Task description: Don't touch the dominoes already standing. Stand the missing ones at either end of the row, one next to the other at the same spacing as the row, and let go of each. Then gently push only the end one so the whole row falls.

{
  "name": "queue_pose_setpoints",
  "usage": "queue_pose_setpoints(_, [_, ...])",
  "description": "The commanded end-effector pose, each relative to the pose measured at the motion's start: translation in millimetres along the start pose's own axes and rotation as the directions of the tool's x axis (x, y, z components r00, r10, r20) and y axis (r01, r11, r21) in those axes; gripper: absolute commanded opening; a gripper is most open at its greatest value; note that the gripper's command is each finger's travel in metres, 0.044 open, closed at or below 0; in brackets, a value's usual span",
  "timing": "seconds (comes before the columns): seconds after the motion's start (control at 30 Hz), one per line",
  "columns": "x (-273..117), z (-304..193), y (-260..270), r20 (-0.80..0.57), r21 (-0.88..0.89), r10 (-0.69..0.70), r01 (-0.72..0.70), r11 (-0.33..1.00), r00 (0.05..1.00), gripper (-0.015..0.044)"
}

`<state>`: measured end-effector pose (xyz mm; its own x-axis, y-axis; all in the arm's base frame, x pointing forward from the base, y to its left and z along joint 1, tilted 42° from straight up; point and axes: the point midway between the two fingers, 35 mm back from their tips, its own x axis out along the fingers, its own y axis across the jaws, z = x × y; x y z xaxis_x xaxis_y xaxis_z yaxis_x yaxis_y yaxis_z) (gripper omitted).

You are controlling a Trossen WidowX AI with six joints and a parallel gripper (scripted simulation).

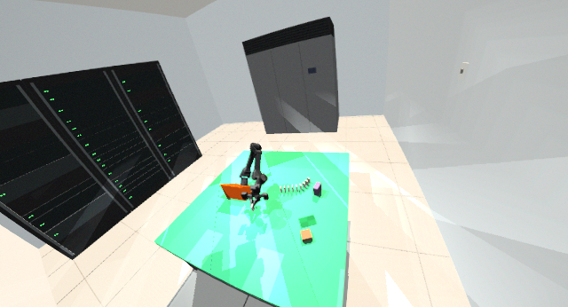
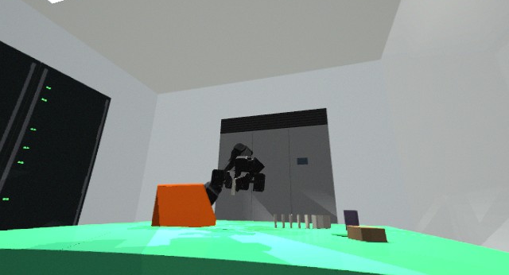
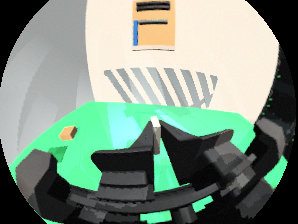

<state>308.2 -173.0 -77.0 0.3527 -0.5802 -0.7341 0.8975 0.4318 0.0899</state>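
Bench (image 1: 275, 254) (image 2: 159, 243) green, patches of light and shadow across it. Nearest the exterior camera: orange-brown block (image 1: 306, 235) (image 2: 367, 234) (image 3: 67, 133), lying low, well apart from the row. Dark green square (image 1: 307, 221) (image 3: 58, 153) on bench near it, in top view. Big orange block (image 1: 235, 192) (image 2: 184, 205), sloped sides, beside the arm (image 1: 257, 165) (image 2: 240, 152); overlaps the arm in views, contact can't be told. Domino row (image 1: 294, 188) (image 2: 299, 221) standing, upright, curving at the end by the purple block (image 1: 317, 189) (image 2: 351, 219). Purple block upright, just past that curved end, so close to where the row would extend. Other end of row faces the arm side, gap between. Behind bench: grey cabinet (image 1: 295, 85) (image 2: 274, 168); black racks (image 1: 102, 134) (image 2: 52, 148) off to one side.

Tool (image 1: 253, 200) (image 2: 234, 181) (image 3: 154, 123) raised above bench, clamped on pale domino (image 1: 253, 208) (image 2: 233, 187) (image 3: 156, 134). Fingers nearly together, domino's thin body between them, end sticking out past tips. Held domino off bench, apart from row.
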Motion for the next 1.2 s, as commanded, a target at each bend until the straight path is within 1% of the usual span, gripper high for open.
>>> queue_pose_setpoints(0.0, [-12.9,-0.5,-4.6,0.058,0.032,0.012,-0.014,0.999,0.998,0.0023])
queue_pose_setpoints(0.2, [-27.5,2.3,-9.5,0.129,0.073,0.030,-0.040,0.997,0.991,0.0023])
queue_pose_setpoints(0.83, [-27.8,1.9,-9.5,0.131,0.075,0.030,-0.040,0.996,0.991,0.0023])
queue_pose_setpoints(1.17, [-20.2,-30.3,-1.6,0.121,0.076,0.030,-0.039,0.996,0.992,0.0023])
